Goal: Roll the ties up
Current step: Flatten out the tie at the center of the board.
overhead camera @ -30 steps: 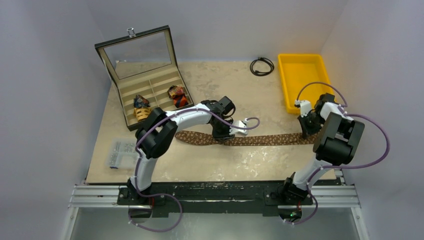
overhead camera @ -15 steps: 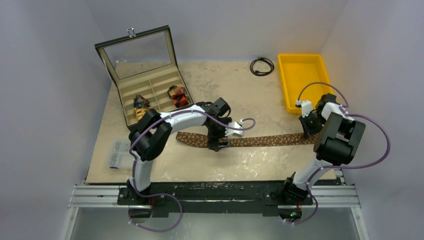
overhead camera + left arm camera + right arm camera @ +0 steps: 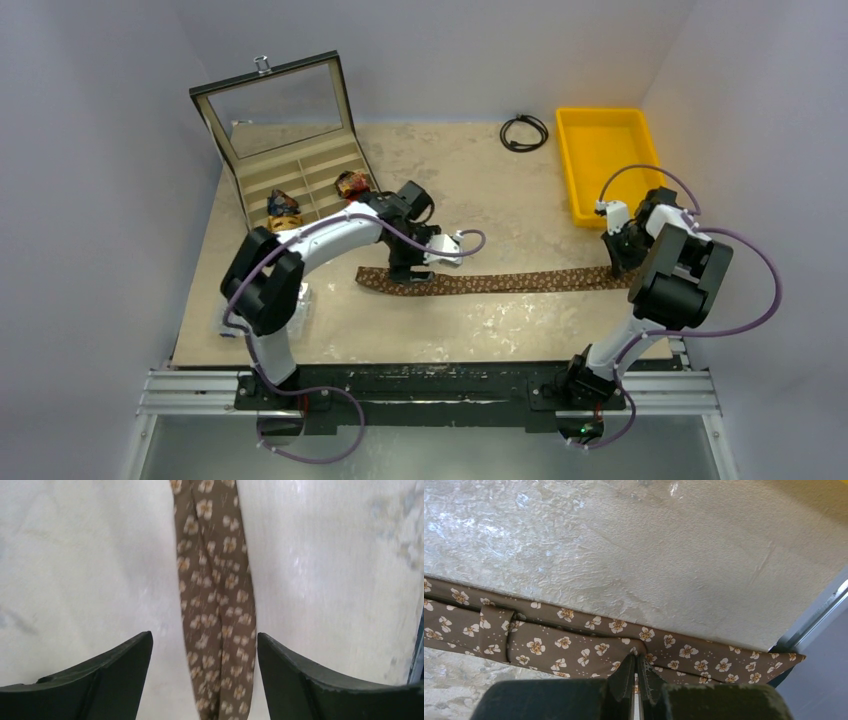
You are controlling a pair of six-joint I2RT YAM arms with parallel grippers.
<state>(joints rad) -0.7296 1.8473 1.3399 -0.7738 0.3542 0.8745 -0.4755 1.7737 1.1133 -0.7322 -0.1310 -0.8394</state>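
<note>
A brown tie (image 3: 520,281) with small light flowers lies stretched flat across the table, left to right. My left gripper (image 3: 411,273) hovers near its left end, open. In the left wrist view the tie (image 3: 217,605) runs between the spread fingers (image 3: 125,665) without touching them. My right gripper (image 3: 616,262) is at the tie's right end. In the right wrist view its jaws (image 3: 636,664) are shut, with the tie's fabric (image 3: 574,645) puckered at their tips. Four rolled ties, one dark blue, one yellow (image 3: 284,208) and two reddish, sit in the box.
An open compartment box (image 3: 300,160) with a glass lid stands at the back left. A yellow bin (image 3: 600,125) is at the back right, with a black cable loop (image 3: 524,131) beside it. A clear plastic packet (image 3: 302,300) lies mostly under the left arm's elbow.
My left gripper has opened and slid left along the tie, towards its left end. The left elbow swung left over the packet. The right gripper has stayed put.
</note>
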